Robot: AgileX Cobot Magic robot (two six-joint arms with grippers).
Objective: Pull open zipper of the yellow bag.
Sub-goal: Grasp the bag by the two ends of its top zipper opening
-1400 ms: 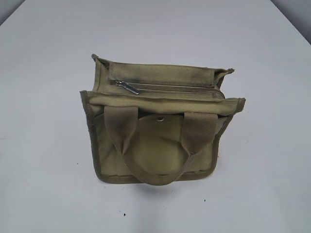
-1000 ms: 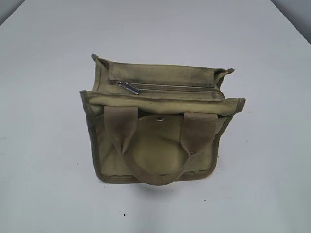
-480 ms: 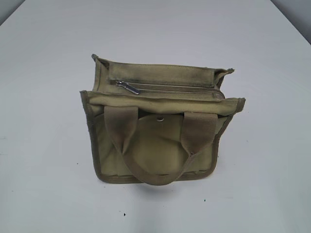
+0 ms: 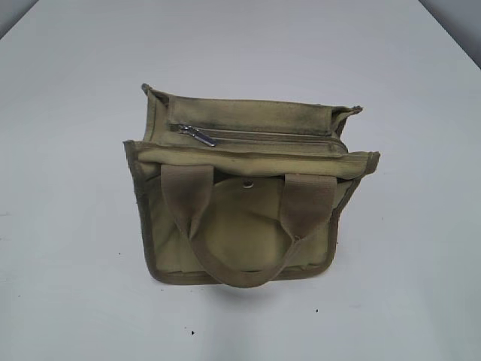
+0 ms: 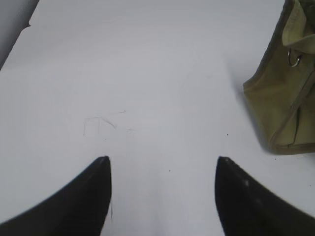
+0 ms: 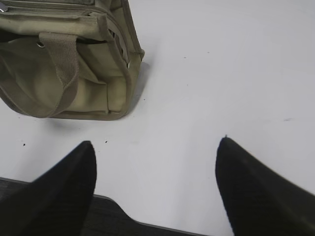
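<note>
Evidently nothing is done: the olive-yellow canvas bag's (image 4: 248, 195) olive-taped zipper (image 4: 263, 138) is shut, both hands (image 5: 162, 169) (image 6: 155, 150) spread, empty.

— What's on the white table (image 4: 75, 248)?

— A yellow bag (image 4: 248, 233), upright. One webbing handle (image 4: 240, 226) hangs down its front, over a snap stud (image 4: 248, 183).

— And the zipper (image 4: 263, 136)?

— It runs across the top, its silver pull tab (image 4: 197, 134) at the left end.

The left gripper (image 5: 162, 169) and the right gripper (image 6: 155, 150) both hang with jaws spread wide, gripping nothing.
</note>
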